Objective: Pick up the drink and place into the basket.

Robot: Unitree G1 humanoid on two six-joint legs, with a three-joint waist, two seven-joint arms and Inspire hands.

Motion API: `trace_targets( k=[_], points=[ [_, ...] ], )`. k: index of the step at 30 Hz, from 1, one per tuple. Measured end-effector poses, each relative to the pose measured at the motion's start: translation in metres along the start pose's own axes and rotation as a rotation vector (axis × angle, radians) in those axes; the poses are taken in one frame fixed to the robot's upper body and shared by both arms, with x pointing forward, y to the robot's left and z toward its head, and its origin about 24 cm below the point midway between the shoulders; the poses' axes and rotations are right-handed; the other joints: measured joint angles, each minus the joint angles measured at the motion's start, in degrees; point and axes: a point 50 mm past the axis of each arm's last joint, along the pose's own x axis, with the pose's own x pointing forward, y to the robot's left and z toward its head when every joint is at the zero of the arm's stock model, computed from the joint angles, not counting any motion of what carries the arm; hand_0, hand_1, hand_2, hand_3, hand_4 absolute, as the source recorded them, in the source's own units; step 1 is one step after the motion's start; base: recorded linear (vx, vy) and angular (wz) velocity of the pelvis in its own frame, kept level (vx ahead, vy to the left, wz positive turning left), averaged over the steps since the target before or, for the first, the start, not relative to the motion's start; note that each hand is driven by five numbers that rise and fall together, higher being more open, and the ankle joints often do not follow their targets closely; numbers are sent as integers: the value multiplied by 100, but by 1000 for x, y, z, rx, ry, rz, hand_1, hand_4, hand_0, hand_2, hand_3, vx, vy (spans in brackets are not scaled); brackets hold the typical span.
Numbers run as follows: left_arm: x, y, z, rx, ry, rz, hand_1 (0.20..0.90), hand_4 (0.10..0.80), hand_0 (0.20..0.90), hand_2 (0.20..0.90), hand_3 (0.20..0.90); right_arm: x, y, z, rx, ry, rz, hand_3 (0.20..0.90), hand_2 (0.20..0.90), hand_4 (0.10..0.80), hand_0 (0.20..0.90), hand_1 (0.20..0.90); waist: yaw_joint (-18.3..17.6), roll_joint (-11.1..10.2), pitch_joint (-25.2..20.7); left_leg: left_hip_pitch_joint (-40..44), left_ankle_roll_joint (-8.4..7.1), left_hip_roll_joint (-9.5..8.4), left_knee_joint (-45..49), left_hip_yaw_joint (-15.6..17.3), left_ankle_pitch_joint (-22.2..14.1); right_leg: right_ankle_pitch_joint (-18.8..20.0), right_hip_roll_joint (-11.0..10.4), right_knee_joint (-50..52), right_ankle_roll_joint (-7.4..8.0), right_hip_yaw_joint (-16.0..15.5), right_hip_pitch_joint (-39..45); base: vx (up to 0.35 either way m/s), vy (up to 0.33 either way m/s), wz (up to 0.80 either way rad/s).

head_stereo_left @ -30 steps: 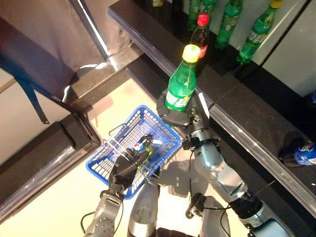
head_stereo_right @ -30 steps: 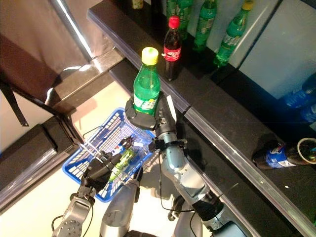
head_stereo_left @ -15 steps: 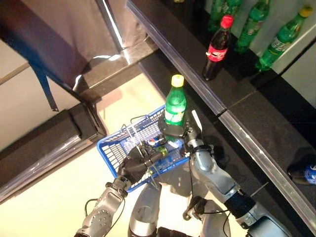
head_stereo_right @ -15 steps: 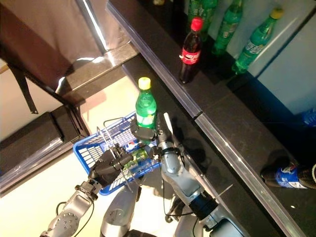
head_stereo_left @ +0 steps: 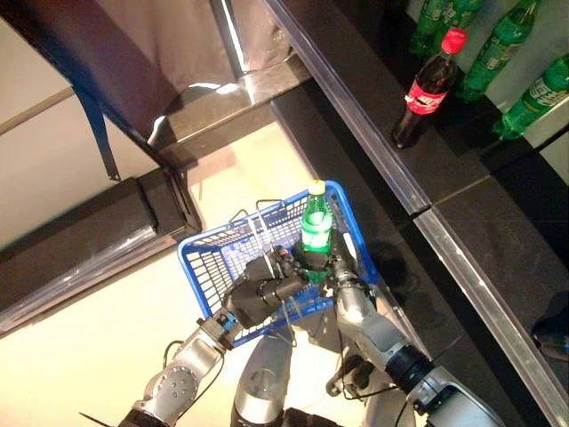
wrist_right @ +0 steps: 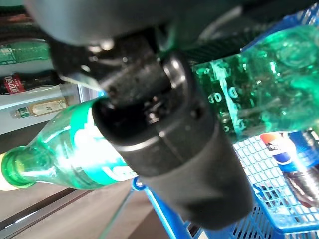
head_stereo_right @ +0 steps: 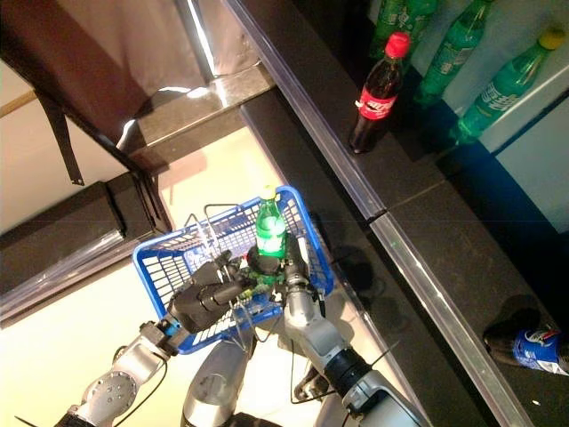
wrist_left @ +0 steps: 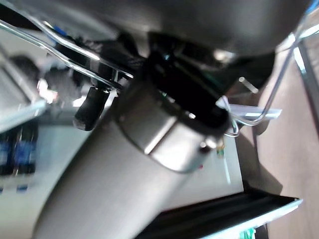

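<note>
A green bottle with a yellow cap (head_stereo_left: pixel 316 227) stands upright in my right hand (head_stereo_left: pixel 322 265), whose fingers are curled round its lower part. It is inside the blue basket (head_stereo_left: pixel 212 260), over the near right side; it also shows in the right wrist view (wrist_right: pixel 75 149). My left hand (head_stereo_left: pixel 260 295) is shut on the basket's thin wire handles (head_stereo_left: pixel 260 238) and holds the blue basket raised in front of me. Other drinks lie in the basket under the bottle (wrist_right: pixel 294 164).
A long dark counter (head_stereo_left: pixel 462 213) runs along the right. A red-capped cola bottle (head_stereo_left: pixel 425 87) and green bottles (head_stereo_left: pixel 507 44) stand on it. A blue-labelled bottle (head_stereo_right: pixel 524 342) lies at its near right. A dark low ledge (head_stereo_left: pixel 80 240) is at the left.
My right hand has brought the green bottle down from above the basket's rim into the basket. The left hand has raised the basket forward. The camera has shifted.
</note>
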Motion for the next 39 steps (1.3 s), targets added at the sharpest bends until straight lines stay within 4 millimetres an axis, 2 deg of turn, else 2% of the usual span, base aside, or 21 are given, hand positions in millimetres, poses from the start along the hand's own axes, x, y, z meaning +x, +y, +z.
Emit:
trace_targets(
  k=[4, 7, 11, 14, 18, 20, 27, 33, 39],
  points=[
    [5, -3, -3, -2, 35, -23, 300, 100, 300, 300, 200, 3, 1, -1, 18, 21, -8, 200, 300, 100, 300, 300, 35, -1, 0, -32, 0, -10, 0, -3, 0, 16, -5, -13, 29, -8, -5, 0, -1, 1],
    [4, -3, -3, 5, 56, -34, 300, 100, 300, 300, 200, 5, 3, -10, 72, 89, -18, 200, 300, 100, 300, 300, 39, -1, 0, -97, 5, -39, 6, -25, -2, 33, -8, -38, 60, -21, -31, 4, -20, 5],
    [7, -4, -3, 2, 80, -49, 300, 100, 300, 300, 200, 5, 6, -21, 273, 204, 11, 200, 300, 100, 300, 300, 43, -1, 0, -104, 10, -57, 3, -49, -4, 40, 11, -59, 76, -33, -18, -3, -31, 3],
    [11, -6, -2, 2, 94, -62, 300, 100, 300, 300, 200, 5, 13, -19, 429, 232, 103, 200, 300, 100, 300, 300, 36, -1, 0, -109, 12, -57, 5, -59, -2, 42, 12, -61, 80, -41, -18, 8, -42, 1],
    [12, -6, -1, 5, 93, -67, 300, 100, 300, 300, 200, 6, 19, -19, 547, 263, 178, 200, 300, 100, 300, 300, 51, -1, 0, -154, 14, -79, 12, -142, 2, 41, -10, -68, 81, -156, 2, 10, -17, 10],
    [12, -6, -1, 7, 94, -67, 300, 100, 300, 300, 200, 6, 19, -21, 595, 278, 187, 200, 300, 100, 300, 300, 70, -2, 0, -210, 19, -92, 22, -177, 7, 40, -30, -73, 81, -171, -19, 21, -1, 13],
    [10, -5, 0, 14, 101, -63, 300, 100, 300, 300, 200, 6, 20, -33, 931, 407, 161, 200, 300, 100, 300, 300, 115, -2, 0, -257, 56, -153, 20, -178, 20, 47, -75, -83, 94, -171, -46, 11, -1, 1],
    [10, -6, -1, 10, 106, -84, 300, 100, 300, 300, 200, 6, 17, -39, 1077, 461, 123, 200, 300, 100, 300, 300, 134, -5, 4, -333, 130, -207, 7, -172, 5, 46, -143, -53, 150, -149, -124, 2, 19, 4],
    [12, -8, -5, 8, 121, -105, 300, 100, 300, 300, 200, 7, 19, -37, 1114, 465, 122, 200, 300, 100, 300, 300, 137, -8, 5, -372, 133, -258, 16, -144, 44, 78, -143, -63, 218, -22, -198, 13, 27, -1]
  ],
)
